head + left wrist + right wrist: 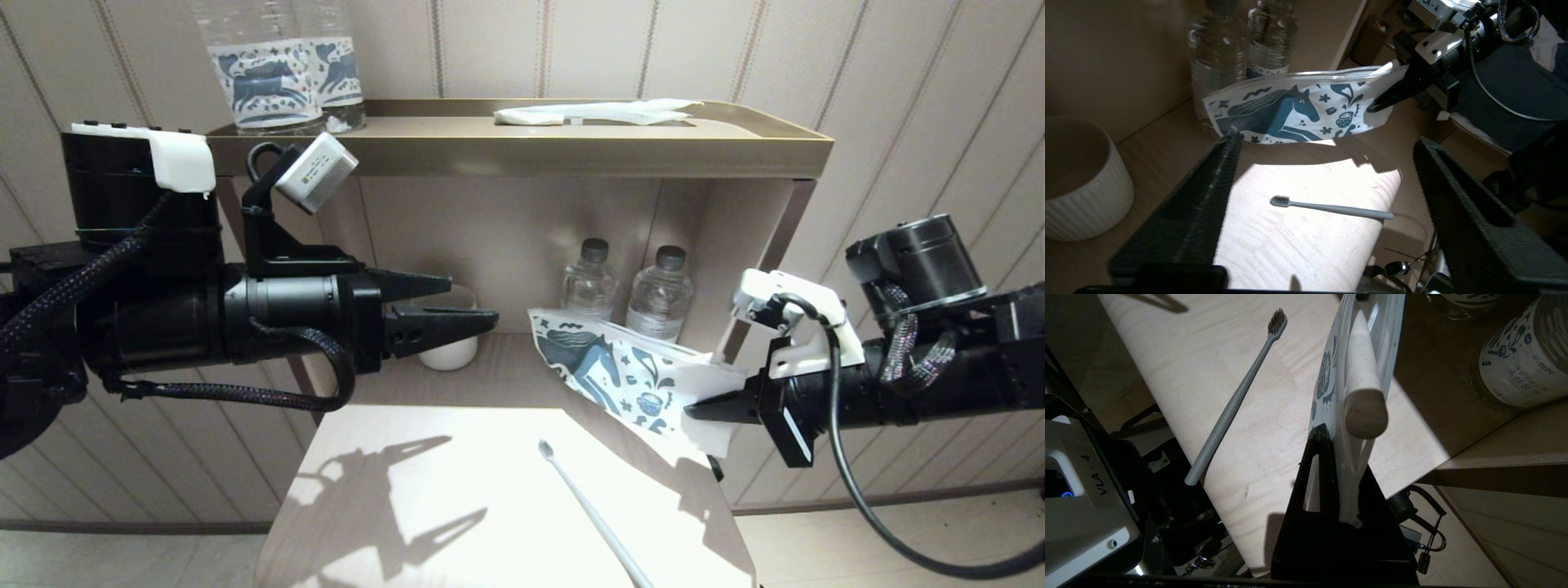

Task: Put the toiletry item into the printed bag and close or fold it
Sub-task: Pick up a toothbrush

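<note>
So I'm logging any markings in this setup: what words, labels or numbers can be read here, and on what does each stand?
"VLA - 4": on the white camera housing of the right wrist.
"LA-4": partial, on the same housing seen from the left wrist view.
Chinese characters on the water bottle label: too small to read surely.
Printed bag: horse and doodles only, no words.
Toothbrush: no marking visible.

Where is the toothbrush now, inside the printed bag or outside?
Outside: the toothbrush lies bare on the table, apart from the printed bag.
</note>
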### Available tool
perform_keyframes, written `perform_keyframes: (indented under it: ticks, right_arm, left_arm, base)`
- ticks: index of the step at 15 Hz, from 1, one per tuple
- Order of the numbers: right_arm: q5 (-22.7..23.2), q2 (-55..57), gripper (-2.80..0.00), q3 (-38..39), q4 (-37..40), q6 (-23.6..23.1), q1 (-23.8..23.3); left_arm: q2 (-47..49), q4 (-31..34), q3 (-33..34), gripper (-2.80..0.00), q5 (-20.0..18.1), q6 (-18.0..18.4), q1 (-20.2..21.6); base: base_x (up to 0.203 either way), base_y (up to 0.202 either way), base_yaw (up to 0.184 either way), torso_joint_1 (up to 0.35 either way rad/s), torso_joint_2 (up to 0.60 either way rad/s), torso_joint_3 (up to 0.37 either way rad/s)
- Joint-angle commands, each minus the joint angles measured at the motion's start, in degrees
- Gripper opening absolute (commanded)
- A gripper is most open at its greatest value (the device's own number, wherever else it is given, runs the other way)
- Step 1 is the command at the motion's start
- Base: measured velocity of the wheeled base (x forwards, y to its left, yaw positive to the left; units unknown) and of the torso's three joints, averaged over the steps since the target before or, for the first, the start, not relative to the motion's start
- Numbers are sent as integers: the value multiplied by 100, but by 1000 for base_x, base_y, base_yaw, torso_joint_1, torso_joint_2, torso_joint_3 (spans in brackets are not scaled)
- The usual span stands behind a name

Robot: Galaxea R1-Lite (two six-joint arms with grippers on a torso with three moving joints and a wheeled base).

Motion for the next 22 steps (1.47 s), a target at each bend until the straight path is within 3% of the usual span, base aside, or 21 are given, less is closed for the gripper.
perform_keyframes:
  ticks: [1,9,11,13,15,16,18,21,22]
  right_arm:
    - [17,-18,-280,36,-20,-18,4]
    - [9,-162,-280,36,-20,-18,-22]
    - [9,-211,-280,28,-2,-18,-23]
    - [9,-264,-280,36,-2,-18,-14]
    - [9,-312,-280,19,7,-18,-23]
    - [9,-334,-280,3,16,-18,-23]
    - [9,-350,-280,-17,7,-18,-49]
    - [11,-378,-280,-61,16,-18,-66]
    - [17,-369,-280,-86,16,-18,-66]
  left_arm:
    - [1,-17,-10,-280,0,-103,-145]
    - [245,25,-136,-280,45,-120,-194]
    - [307,144,-207,-280,318,-121,-251]
    - [307,667,-315,-280,828,-161,-476]
    - [276,1251,-340,-280,1360,-797,-817]
    - [265,1561,-386,-280,1801,-1119,-980]
    - [318,2505,-735,-280,2439,-1529,-1267]
    - [639,3832,-1621,-280,2748,-2665,-1933]
    - [843,4239,-1889,0,2859,-2982,-2172]
  base:
    - [0,0,0,0,0,0]
    - [0,0,0,0,0,0]
    - [0,0,0,0,0,0]
    - [0,0,0,0,0,0]
    - [0,0,0,0,0,0]
    - [0,0,0,0,0,0]
    - [0,0,0,0,0,0]
    - [0,0,0,0,0,0]
    - [0,0,0,0,0,0]
